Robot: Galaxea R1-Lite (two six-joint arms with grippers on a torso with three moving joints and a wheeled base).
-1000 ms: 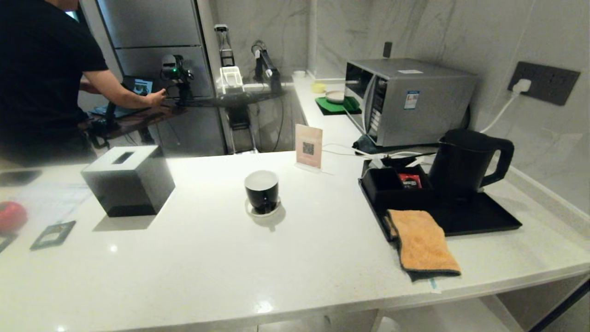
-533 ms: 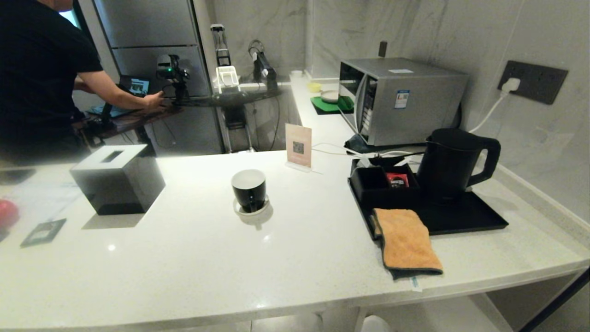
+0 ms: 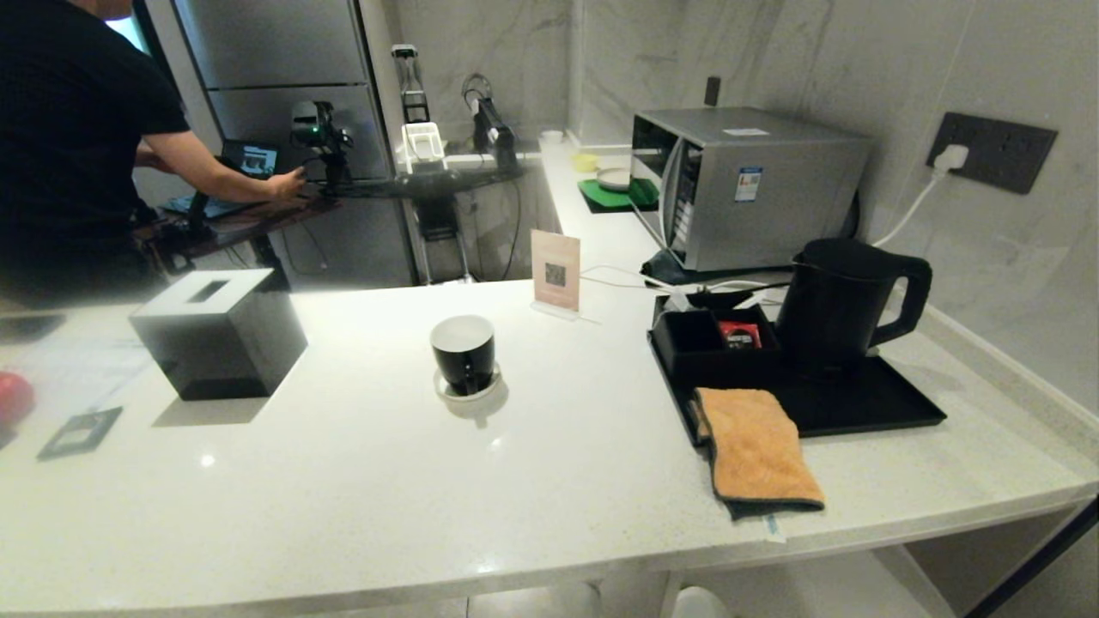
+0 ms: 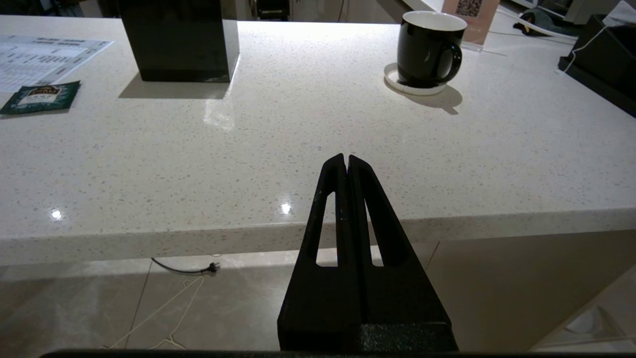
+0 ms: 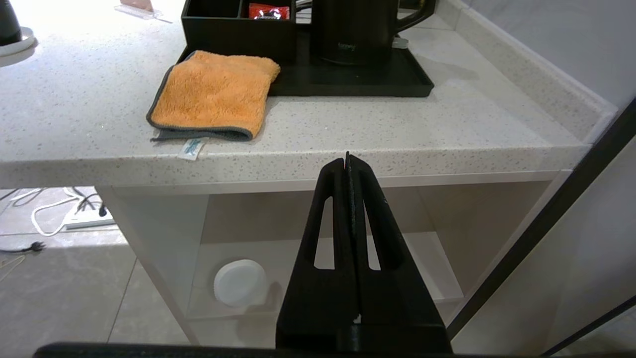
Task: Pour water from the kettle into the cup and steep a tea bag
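Observation:
The tall black kettle (image 3: 846,300) (image 5: 355,30) stands on a black tray (image 3: 893,403) at the right of the white counter. The black cup (image 3: 464,352) (image 4: 427,47), white inside, sits on its small white saucer (image 3: 446,393) mid-counter. A red sachet (image 3: 740,335) (image 5: 268,11) lies in a black box beside the kettle. A dark green tea bag sachet (image 4: 42,95) lies flat at the counter's left. My left gripper (image 4: 346,156) is shut and empty, held before the counter's front edge. My right gripper (image 5: 346,158) is also shut and empty, also before that edge. Neither shows in the head view.
A black cube tissue box (image 3: 219,335) stands left of the cup. An orange cloth (image 3: 755,451) hangs over the tray's front corner. A microwave (image 3: 747,184) and a small QR sign (image 3: 555,273) stand behind. A person (image 3: 69,129) is at a desk, far left.
The whole head view shifted a little to the left about a second ago, so the camera moved; since then it holds still. Nothing on the counter has moved.

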